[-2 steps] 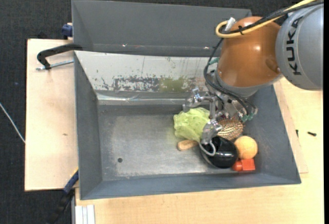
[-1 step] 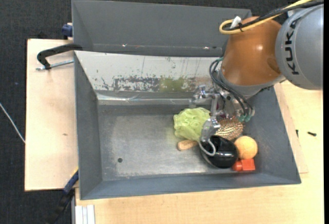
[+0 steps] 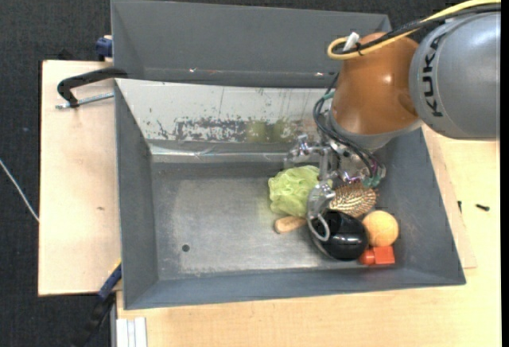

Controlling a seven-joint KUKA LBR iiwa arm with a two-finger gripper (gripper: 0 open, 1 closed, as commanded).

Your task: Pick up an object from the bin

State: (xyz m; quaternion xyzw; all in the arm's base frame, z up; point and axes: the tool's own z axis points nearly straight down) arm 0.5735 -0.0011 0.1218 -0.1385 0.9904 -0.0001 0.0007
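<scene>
Claw [image 3: 326, 178] hangs low at the lower right of the grey metal bin [image 3: 215, 218], between a crumpled pale green soft lump [image 3: 293, 188] and a brown bristled hairbrush [image 3: 354, 199]. Whether it is clenched or released cannot be told. Just below lie a glossy black rounded object [image 3: 345, 240], an orange ball [image 3: 382, 228] and a small red-orange block [image 3: 380, 256].

Open across the left and middle of the bin floor [image 3: 207, 218] — bare metal. Crowded at the right front: green crumpled lump [image 3: 293, 188], brown bristled hairbrush [image 3: 355, 199], black rounded thing [image 3: 343, 242], orange ball [image 3: 382, 227], red block [image 3: 379, 256] — packed close, arm's orange cover [image 3: 370, 91] overhanging the right rear.
</scene>
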